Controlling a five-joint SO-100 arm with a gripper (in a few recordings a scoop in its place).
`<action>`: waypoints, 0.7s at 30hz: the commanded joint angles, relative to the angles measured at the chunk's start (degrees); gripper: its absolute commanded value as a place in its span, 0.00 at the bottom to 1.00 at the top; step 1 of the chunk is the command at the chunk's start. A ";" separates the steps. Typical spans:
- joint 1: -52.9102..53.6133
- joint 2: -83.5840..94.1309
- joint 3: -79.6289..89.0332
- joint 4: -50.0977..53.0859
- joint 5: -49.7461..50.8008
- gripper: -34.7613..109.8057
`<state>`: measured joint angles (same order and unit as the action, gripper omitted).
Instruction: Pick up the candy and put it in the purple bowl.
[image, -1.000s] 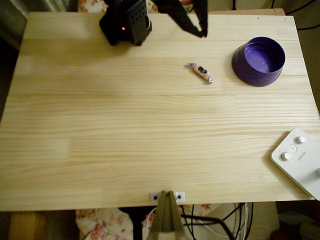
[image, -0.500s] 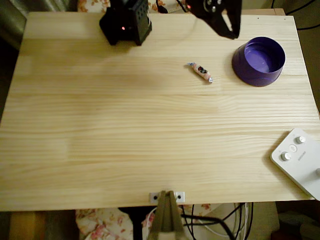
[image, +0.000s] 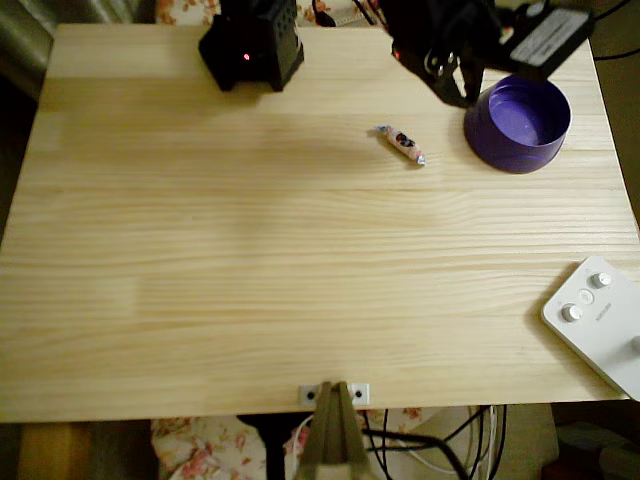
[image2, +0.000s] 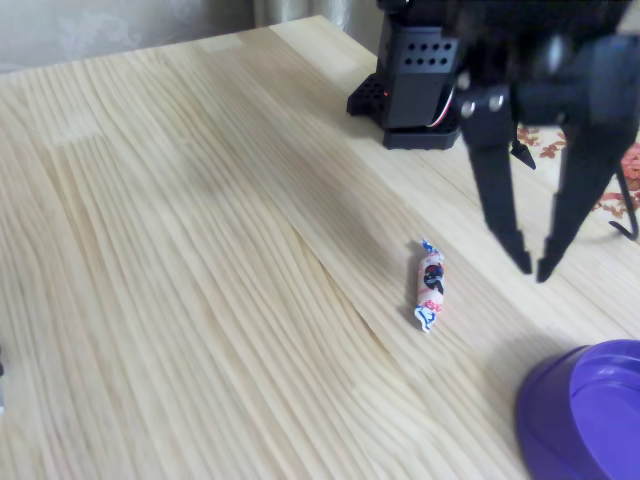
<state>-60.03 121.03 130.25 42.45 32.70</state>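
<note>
Gripper (image2: 532, 268) empty, jaws slightly apart, tips nearly meeting.
Candy (image: 402, 143) lies flat on table (image: 250, 260), left of purple bowl (image: 518, 122); gripper hangs between them, farther back.

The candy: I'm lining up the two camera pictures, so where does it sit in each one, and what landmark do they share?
Overhead view: the candy lies upper right of centre on the table, apart from and left of the purple bowl.
Fixed view: the candy lies right of centre, up and left of the purple bowl in the bottom right corner.
Shared landmark: the purple bowl; the gripper also hangs near it.
</note>
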 joint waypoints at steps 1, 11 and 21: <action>2.37 0.44 -1.14 0.53 0.88 0.24; 6.77 0.44 -1.49 11.07 3.43 0.26; 3.69 -4.22 -2.81 14.50 -0.53 0.35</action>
<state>-54.14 116.81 130.25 56.69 34.45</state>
